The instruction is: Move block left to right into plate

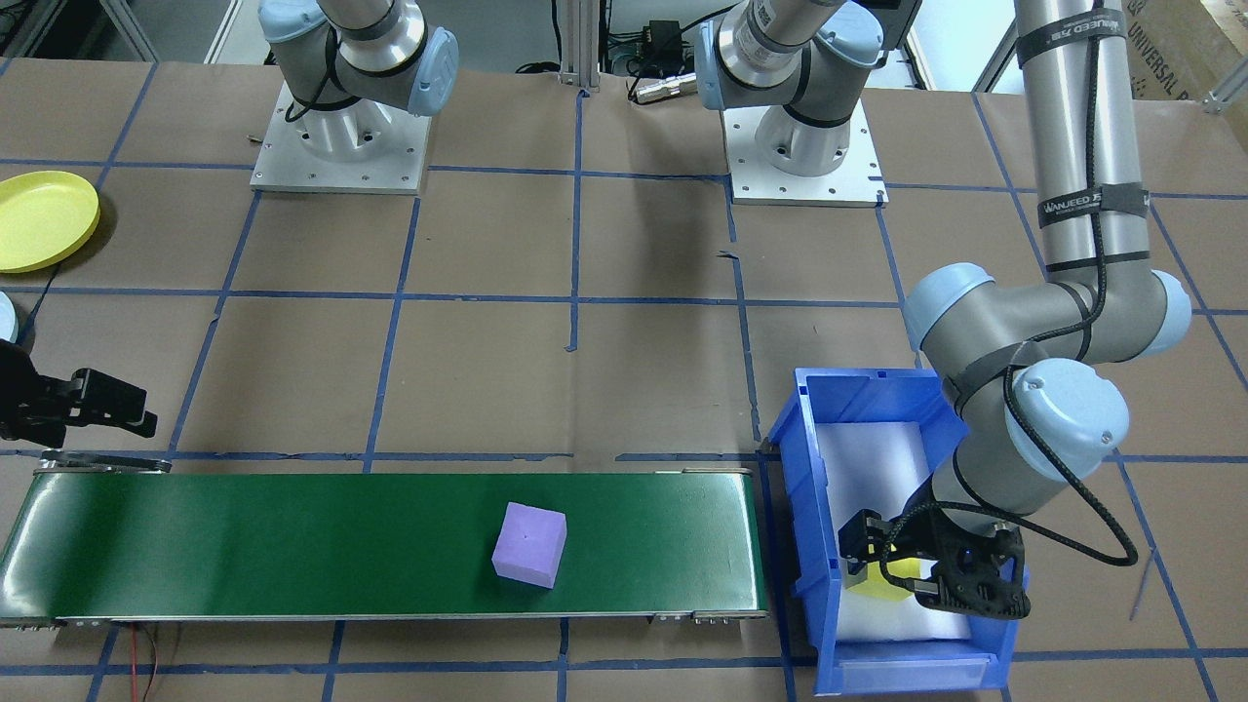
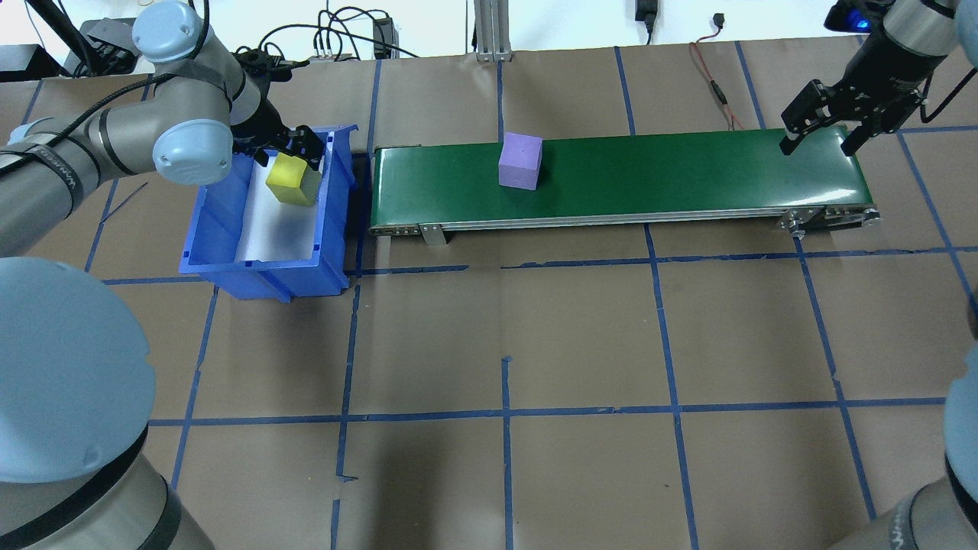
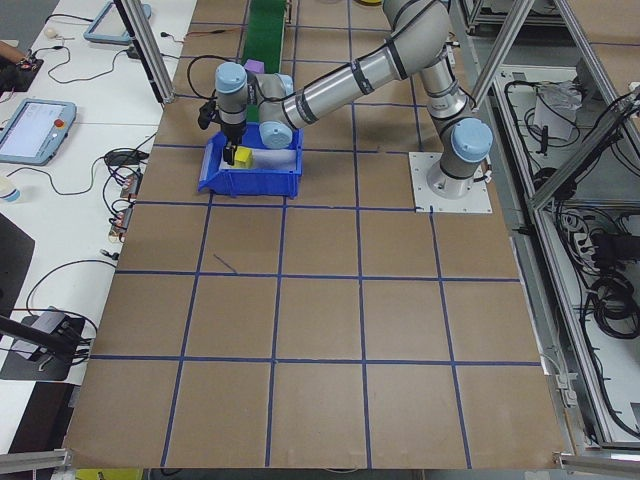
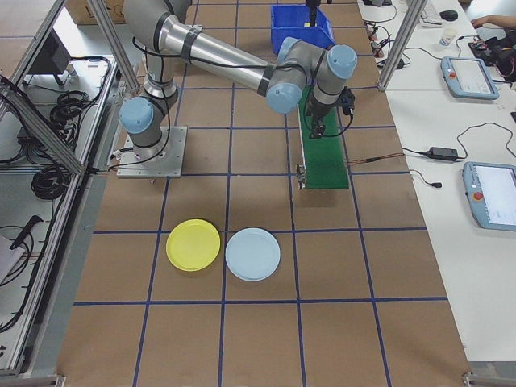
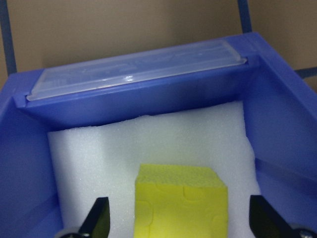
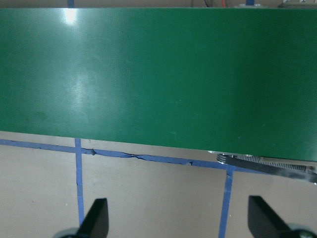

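A long belt (image 2: 688, 172) lies along the far edge of the desk (image 2: 581, 344), away from the robot. A bin (image 2: 229, 252) sits on the desk just beside the belt's end on the robot's left side. One block (image 2: 293, 182) is in the bin, at the bin's far end. The left gripper (image 2: 286, 147) is down in the bin, with a finger on each side of that block. Another block (image 2: 520, 160) sits on the belt, nearer the bin end than the other end. The right gripper (image 2: 821, 130) hangs over the belt's other end. Two plates (image 4: 193, 244) (image 4: 252, 254) lie side by side on the desk near its edge on the robot's right, past the belt's end.
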